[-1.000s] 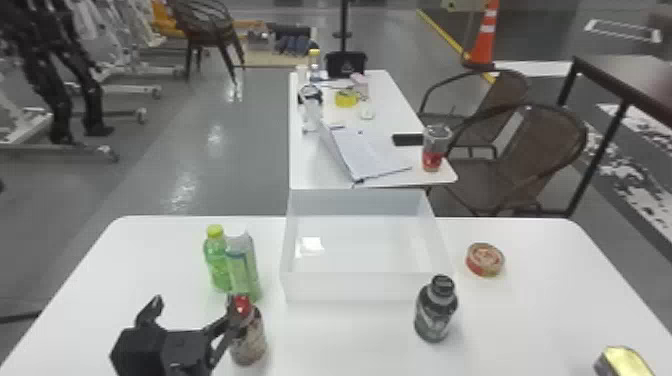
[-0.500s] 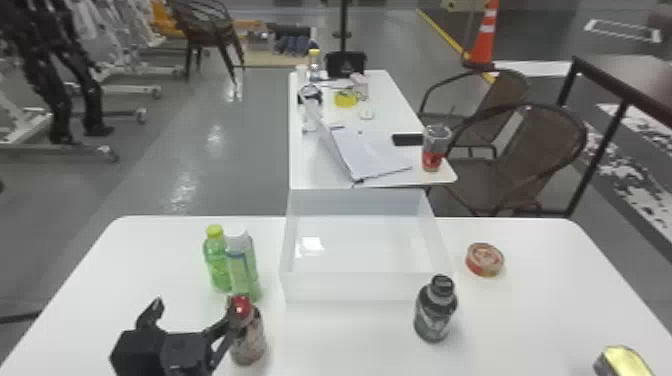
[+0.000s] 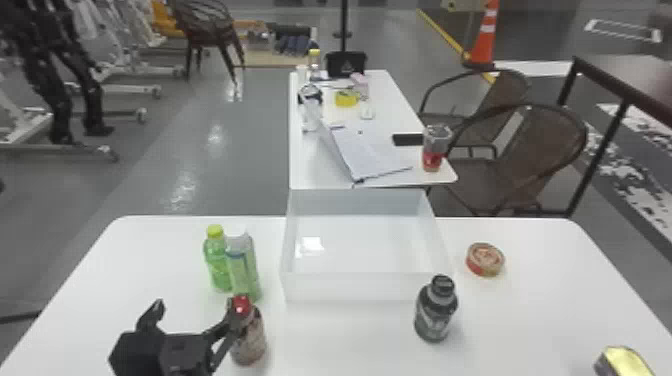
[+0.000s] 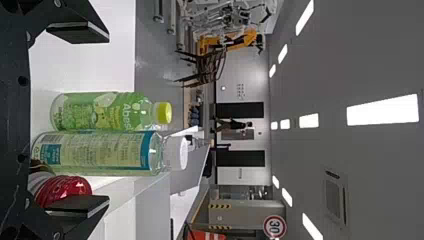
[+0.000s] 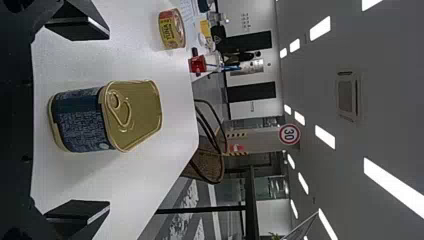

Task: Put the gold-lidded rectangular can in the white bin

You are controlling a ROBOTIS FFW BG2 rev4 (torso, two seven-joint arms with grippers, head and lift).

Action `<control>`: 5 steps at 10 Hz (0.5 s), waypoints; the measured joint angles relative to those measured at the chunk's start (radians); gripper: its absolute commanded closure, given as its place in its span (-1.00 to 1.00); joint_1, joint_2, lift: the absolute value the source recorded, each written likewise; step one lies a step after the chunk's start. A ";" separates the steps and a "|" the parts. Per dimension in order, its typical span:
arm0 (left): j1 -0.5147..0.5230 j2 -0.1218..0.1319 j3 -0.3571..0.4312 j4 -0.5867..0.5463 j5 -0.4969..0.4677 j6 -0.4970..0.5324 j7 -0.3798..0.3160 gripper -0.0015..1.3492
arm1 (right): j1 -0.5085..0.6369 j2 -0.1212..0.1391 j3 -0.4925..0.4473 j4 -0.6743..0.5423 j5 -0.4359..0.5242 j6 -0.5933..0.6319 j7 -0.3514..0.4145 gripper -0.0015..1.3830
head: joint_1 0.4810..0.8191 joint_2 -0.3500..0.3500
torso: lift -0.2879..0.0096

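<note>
You've got the white table (image 3: 350, 340) spread out in front of you, and at the middle of its far side sits the white bin (image 3: 365, 285), open-topped. Over on your left, the left gripper (image 3: 196, 307) has its two fingers spread wide, one of them overlapping the red-capped bottle in the head view; whether they touch, you can't tell from here. Your right gripper (image 5: 107, 120) is spread wide too, and the right wrist view puts the can between its fingers, a gap on either side — nothing pinched.

Down in size to the bottles: the white-capped bottle (image 4: 100, 152) stands right beside the green bottle (image 4: 85, 111), both left of the bin. The left wrist view hands you their labels, a pale one with blue bands and fine print, and a green one with fruit pictures and white lettering. The head view adds the dark bottle (image 3: 434, 315), upright by the bin's near right corner, its pale label print too small to make out. Near the left gripper, there's the red-capped bottle (image 3: 249, 340).

Now your target: the gold-lidded rectangular can (image 5: 132, 117) stands upright on the table, well to the right of the bin and outside it. The head view catches mostly its gold top at the lower right corner; the right wrist view gives you the pull ring and the dark blue wrap, covered in small pale print. Smallest, the round tin (image 3: 485, 260) lies right of the bin, its red and yellow side lettered.
</note>
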 measured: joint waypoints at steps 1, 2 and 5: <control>0.000 -0.014 0.013 0.001 -0.010 -0.001 -0.016 -0.76 | -0.022 0.000 0.000 0.013 0.007 0.001 0.000 -0.86 | -0.60 0.00 | 0.26; 0.000 -0.019 0.023 0.002 -0.018 -0.003 -0.026 -0.76 | -0.038 -0.002 0.000 0.022 0.014 0.004 0.000 -0.85 | -0.60 0.00 | 0.26; 0.000 -0.020 0.032 0.004 -0.021 -0.009 -0.028 -0.76 | -0.061 -0.015 0.000 0.049 0.033 0.010 -0.002 -0.85 | -0.60 0.00 | 0.26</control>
